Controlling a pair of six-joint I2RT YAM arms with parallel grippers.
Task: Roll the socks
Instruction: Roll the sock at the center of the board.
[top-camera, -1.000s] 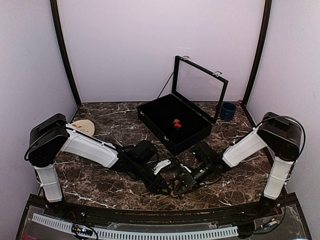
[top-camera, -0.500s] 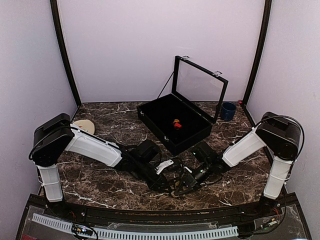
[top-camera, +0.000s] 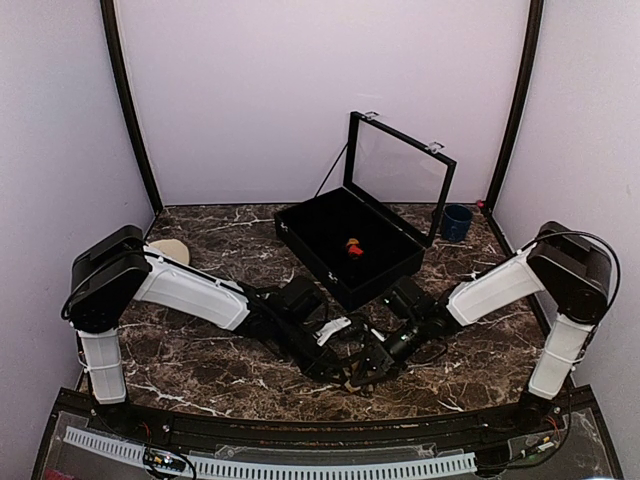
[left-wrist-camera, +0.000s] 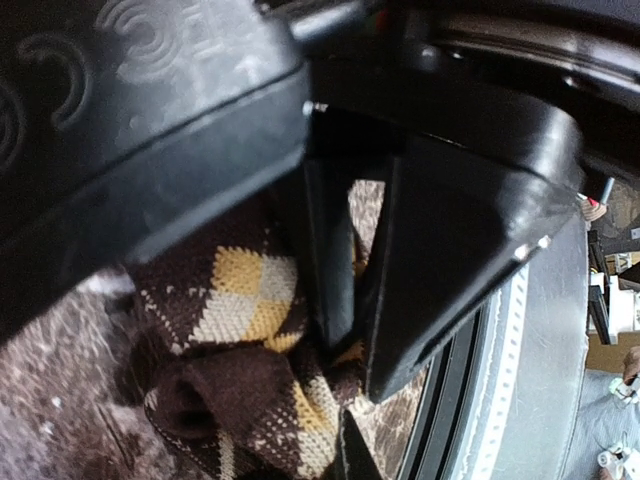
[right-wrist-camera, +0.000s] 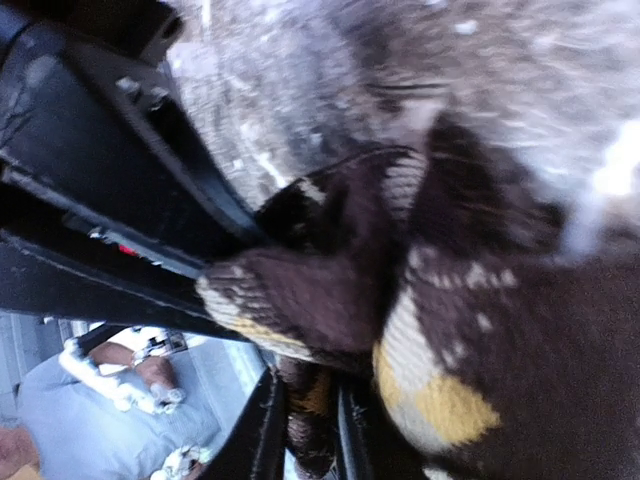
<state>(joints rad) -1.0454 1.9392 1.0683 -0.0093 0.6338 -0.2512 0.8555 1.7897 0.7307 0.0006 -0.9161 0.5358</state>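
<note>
One of the socks (left-wrist-camera: 240, 300), dark with tan and yellow diamonds, lies bunched on the marble near the front edge. My left gripper (left-wrist-camera: 360, 350) is shut, its black fingers (left-wrist-camera: 330, 270) pinching a fold of it. In the right wrist view the same sock (right-wrist-camera: 480, 330) fills the frame, and my right gripper (right-wrist-camera: 310, 400) is opening around a strand of it. From above, the left gripper (top-camera: 338, 362) and right gripper (top-camera: 374, 360) meet tip to tip and hide the sock. A small red-and-orange bundle (top-camera: 353, 247), seemingly the other sock, rests in the black case.
An open black case (top-camera: 385, 285) with a raised glass lid (top-camera: 400, 170) stands at the middle back. A blue cup (top-camera: 457, 222) sits back right and a tan round thing (top-camera: 166, 251) back left. The table's front rail (top-camera: 300, 425) runs just in front of the grippers.
My left gripper has closed on the sock and its arm has reached a little further right. The right arm has shifted slightly, and both grippers stay together at the front.
</note>
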